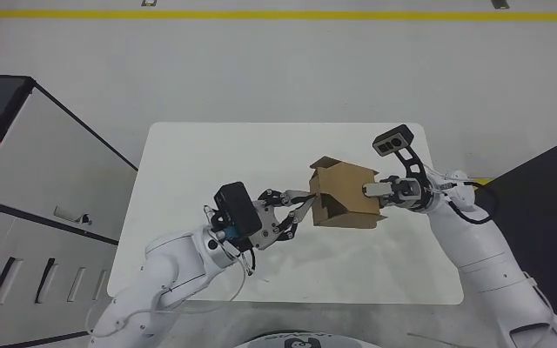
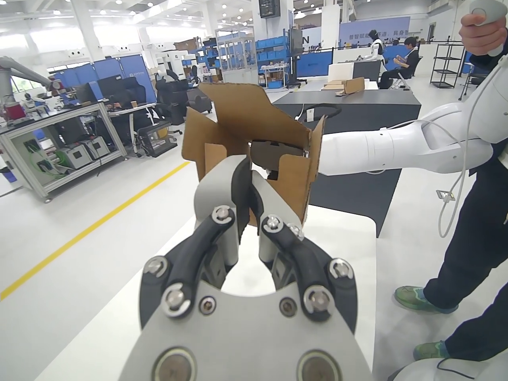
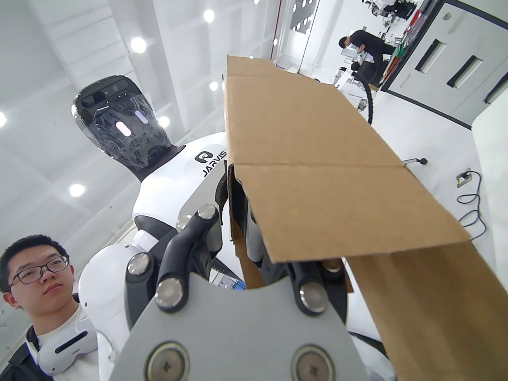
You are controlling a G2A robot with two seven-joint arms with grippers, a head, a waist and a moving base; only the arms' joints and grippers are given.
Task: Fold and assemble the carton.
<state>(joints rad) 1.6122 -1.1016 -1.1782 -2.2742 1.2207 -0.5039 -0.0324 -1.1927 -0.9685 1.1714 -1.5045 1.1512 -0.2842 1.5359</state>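
A brown cardboard carton (image 1: 348, 193) is held partly opened above the middle of the white table (image 1: 200, 165), its flaps loose. My left gripper (image 1: 306, 207) is at the carton's left end, shut on nothing; in the left wrist view the carton (image 2: 254, 120) rises just beyond my left gripper (image 2: 248, 194), whose fingers (image 2: 216, 184) are closed with no cardboard between them. My right gripper (image 1: 376, 189) is shut on the carton's right side. In the right wrist view a carton panel (image 3: 317, 168) spreads over my right gripper (image 3: 238, 224), which clamps a wall edge.
A grey cabinet (image 1: 48, 174) stands left of the table, and a dark unit (image 1: 526, 196) sits off its right edge. A yellow floor line (image 1: 278, 14) runs beyond the table. Bare tabletop lies in front of and behind the carton.
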